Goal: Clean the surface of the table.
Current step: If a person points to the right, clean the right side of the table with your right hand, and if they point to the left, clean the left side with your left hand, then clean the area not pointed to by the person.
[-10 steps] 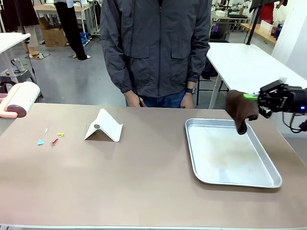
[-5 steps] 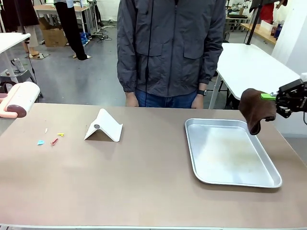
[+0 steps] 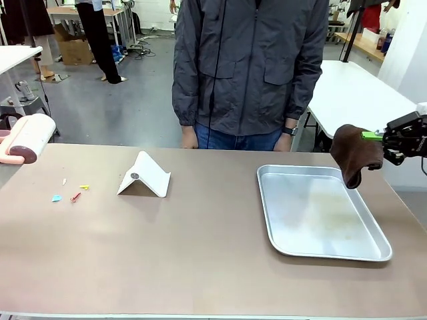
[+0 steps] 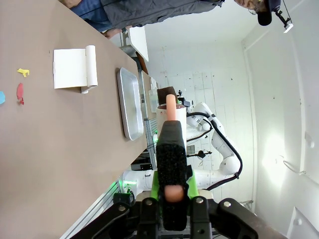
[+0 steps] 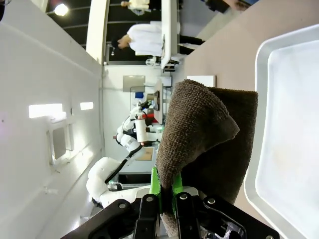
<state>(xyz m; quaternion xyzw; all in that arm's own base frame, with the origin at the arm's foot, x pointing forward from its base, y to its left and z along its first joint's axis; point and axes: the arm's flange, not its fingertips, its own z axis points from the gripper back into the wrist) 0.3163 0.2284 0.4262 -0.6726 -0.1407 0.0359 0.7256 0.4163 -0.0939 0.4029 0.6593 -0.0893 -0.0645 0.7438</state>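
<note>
No readable text, label, brand, number or sign is showing in any view. The large rectangular table with the smooth brownish-tan matte top [image 3: 200,257] and the shiny rectangular metal tray [image 3: 262,200] are showing plain surfaces with no print.
</note>
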